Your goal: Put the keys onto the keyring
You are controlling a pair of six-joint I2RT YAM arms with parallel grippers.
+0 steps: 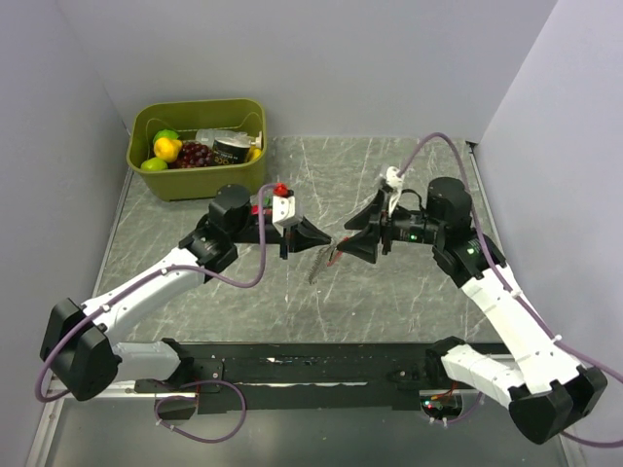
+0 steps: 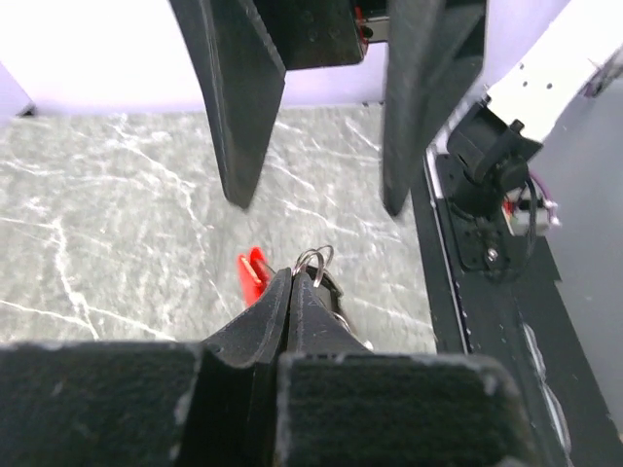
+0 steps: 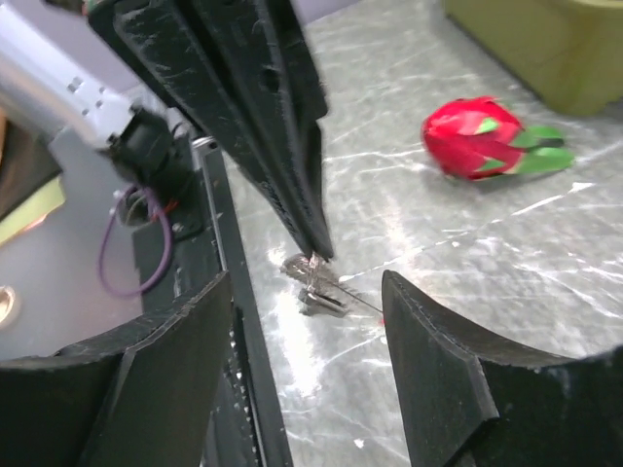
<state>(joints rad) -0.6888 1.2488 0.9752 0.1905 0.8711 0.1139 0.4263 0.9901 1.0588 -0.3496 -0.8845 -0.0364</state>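
Observation:
My left gripper [image 2: 292,279] is shut on the keyring [image 2: 314,259]. Its silver loop sticks out past the fingertips, and the red fob [image 2: 253,276] hangs just left of them. In the right wrist view the left gripper's closed fingers [image 3: 292,165] come down from above, and the keys [image 3: 310,284] dangle off their tip high over the marble. My right gripper [image 3: 304,282] stands open facing them, one finger on each side, touching nothing. From above, the left gripper [image 1: 313,238] and right gripper [image 1: 348,240] meet tip to tip at the table's middle, with the keys [image 1: 322,263] below.
A red dragon fruit toy [image 3: 477,136] with green tips lies on the marble beyond the grippers. An olive-green bin [image 1: 209,181] holding toy fruit and a jar stands at the back left. A black rail [image 1: 321,368] runs along the near edge between the arm bases.

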